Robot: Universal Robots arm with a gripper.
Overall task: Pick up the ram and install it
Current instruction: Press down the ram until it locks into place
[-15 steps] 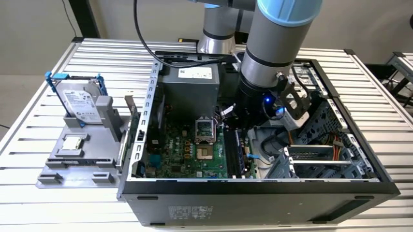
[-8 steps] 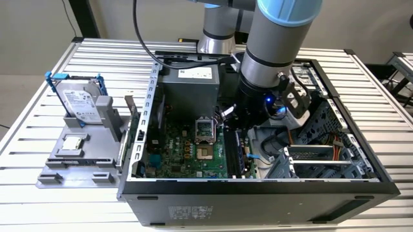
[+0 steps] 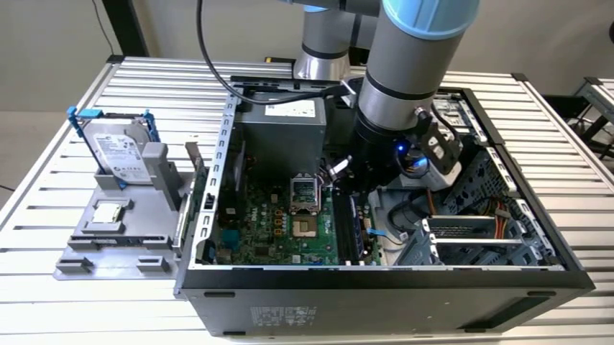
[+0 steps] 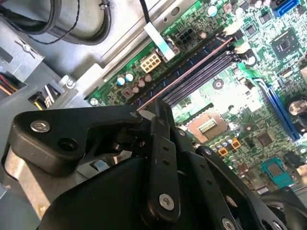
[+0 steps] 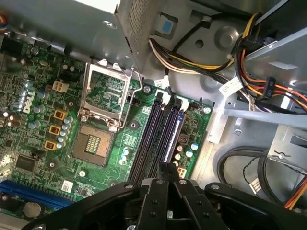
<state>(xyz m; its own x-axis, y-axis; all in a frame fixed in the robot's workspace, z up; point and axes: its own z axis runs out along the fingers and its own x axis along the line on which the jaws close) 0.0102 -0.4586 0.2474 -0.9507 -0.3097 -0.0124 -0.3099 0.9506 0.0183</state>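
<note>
The ram [image 4: 188,71] sits edge-on in the hand [image 4: 160,109], a thin stick running out from the fingertips and lying along the dark memory slots [image 4: 211,64] of the motherboard [image 5: 38,96]. In the first wrist view it hangs just over, or already touching, the slot nearest the board's edge; you cannot tell which from here. The hand's jaws look drawn together on the stick's upper edge, near its middle.

Treat the ram as light, stiff along its length but thin and brittle: it will likely not bend, it will crack or chip. Its flat faces carry chips, so grip by the long top edge as you are, centred, so that neither end tips down first. The faces are smooth and it could slip if pressed askew.

Beside the slots stands the open CPU socket [image 5: 108,98], with bundled power cables [image 5: 192,57] close on the other side. All this lies inside the computer case [image 3: 384,284] on the slatted desk [image 3: 57,316], the hard drive [image 3: 120,151] well apart.
</note>
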